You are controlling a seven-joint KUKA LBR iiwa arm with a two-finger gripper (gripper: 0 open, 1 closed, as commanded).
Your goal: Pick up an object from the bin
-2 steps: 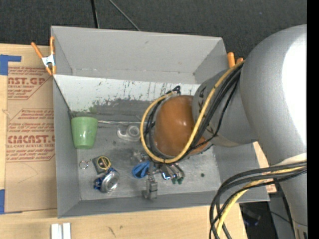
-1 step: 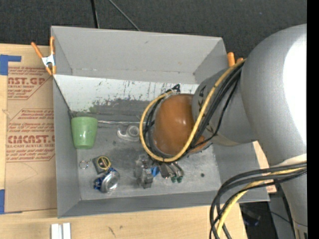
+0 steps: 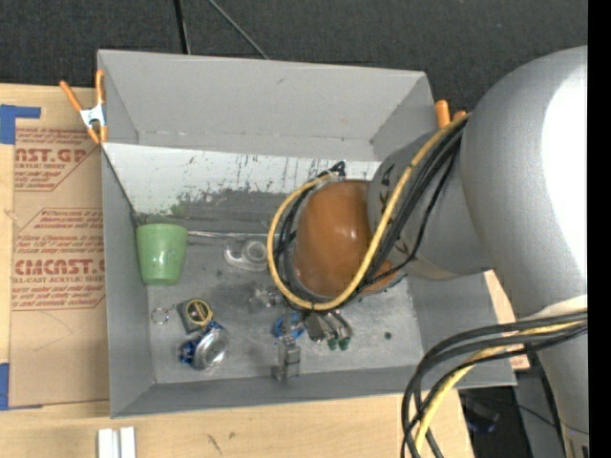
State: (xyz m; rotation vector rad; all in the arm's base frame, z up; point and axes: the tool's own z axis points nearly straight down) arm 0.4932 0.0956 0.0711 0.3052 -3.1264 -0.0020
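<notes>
My gripper [image 3: 318, 326] is low over the bin floor near the front wall, right of centre, under the arm's orange cover. Beside it on the left lie a small blue piece [image 3: 285, 328] and a grey metal piece [image 3: 284, 359]; whether either is in its grasp cannot be made out. A clear ring-like thing [image 3: 247, 252] rests on the floor further back, left of the gripper.
A light green cup [image 3: 160, 251] lies on its side against the left wall. Near the front left corner sit a small round black-and-yellow thing [image 3: 198, 313], a shiny scrap [image 3: 160, 315] and a blue-and-silver thing [image 3: 204, 349]. The arm and cables cover the bin's right side.
</notes>
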